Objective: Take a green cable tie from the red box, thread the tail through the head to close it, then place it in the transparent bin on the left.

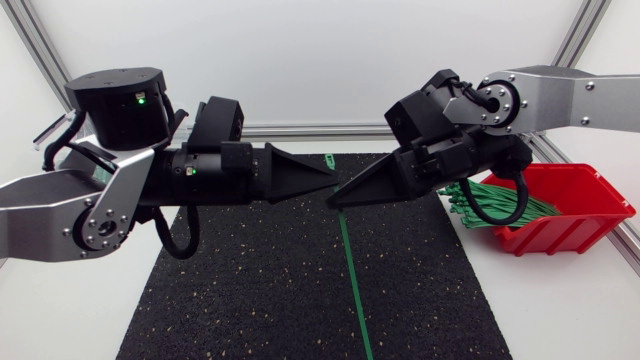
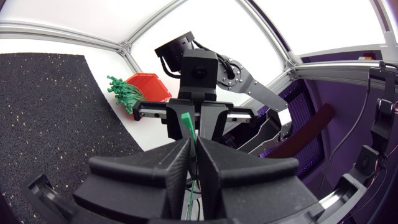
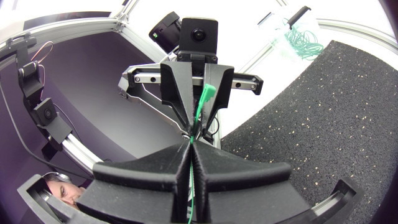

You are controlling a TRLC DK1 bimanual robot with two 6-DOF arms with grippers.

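From above, we see our left gripper [image 1: 328, 185] and our right gripper [image 1: 336, 198] meeting tip to tip over the middle of the black mat [image 1: 250, 290], raised clear of it. Between them we hold one green cable tie [image 1: 352, 270]: its long part hangs from the fingertips down towards the near edge of the mat, and a short end sticks up just behind the left gripper's tips. The red box [image 1: 592, 190] sits off the mat at our right, behind the right gripper, with a sheaf of loose green ties [image 1: 490, 205] spilling out of its open side towards the mat. In the left wrist view, our own fingers are pressed together on the green tie, which runs down through the thin seam between them. Straight ahead, the right gripper faces us, and the tie's end stands up in front of its fingers; the red box with its ties lies beyond, beside the mat. In the right wrist view, our fingers are likewise clamped together with the tie in the seam. The left gripper faces us just ahead, the tie rising before it. Farther off, past the mat's corner, stands the transparent bin [image 3: 292, 28], with green looped ties [image 3: 303, 43] inside.
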